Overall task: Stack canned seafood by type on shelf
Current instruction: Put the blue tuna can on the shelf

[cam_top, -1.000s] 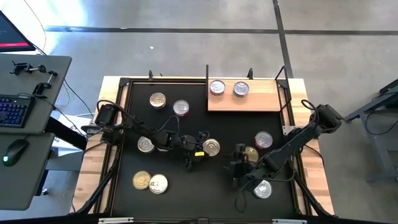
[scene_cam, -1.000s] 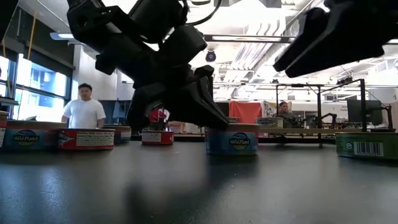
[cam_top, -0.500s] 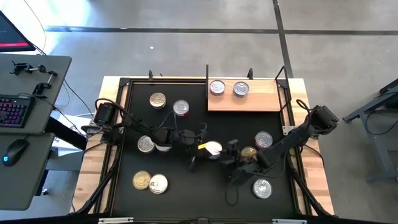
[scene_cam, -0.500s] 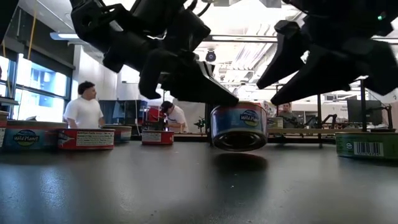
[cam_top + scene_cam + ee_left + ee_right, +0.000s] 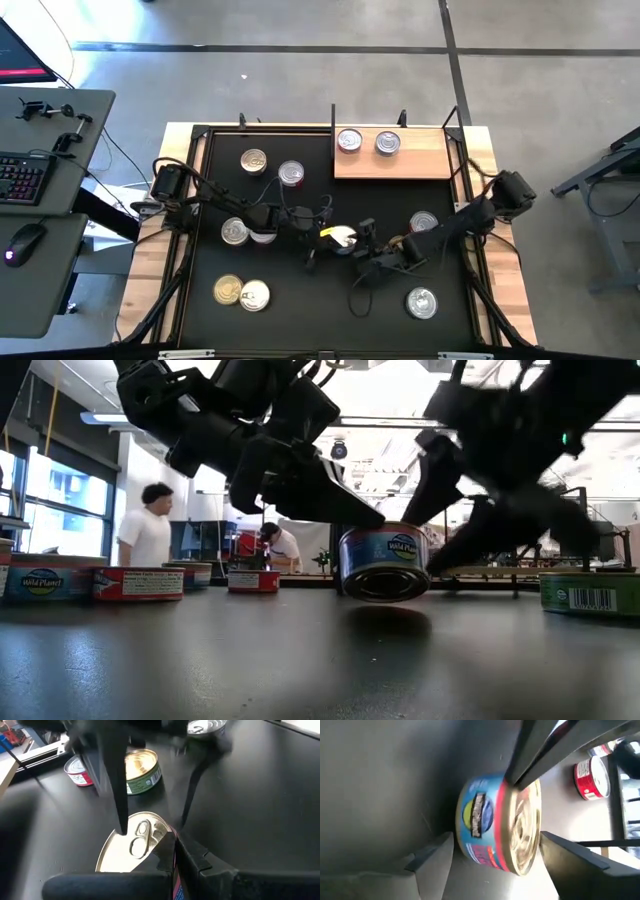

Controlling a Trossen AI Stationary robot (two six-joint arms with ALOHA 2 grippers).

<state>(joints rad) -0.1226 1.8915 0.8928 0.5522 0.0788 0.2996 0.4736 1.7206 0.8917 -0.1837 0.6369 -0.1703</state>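
Observation:
A blue-labelled can with a gold lid hangs just above the black mat, my left gripper shut on it. My right gripper is open beside it. One finger stands off the can's bottom and the other off its lid, both apart from it. Two silver-lidded cans stand on the wooden shelf at the far right. My left gripper pinches the can at its top rim, slanting down from the table's left. One finger lies over the lid's edge; the other is hidden under the gripper. The can hangs below the fingertips, slightly tilted, clear of the mat.
Loose cans stand on the mat: a gold-lidded one and a red-sided one at the far left, two under my left arm, two at the near left, and three near my right arm. People stand beyond the table.
My left gripper has risen with the blue-labelled can, which stood on the mat and now hangs tilted, clear of it. My right gripper has gone toward the table's left and far edge, down to the can, and has rolled, so its fingers now flank the can.

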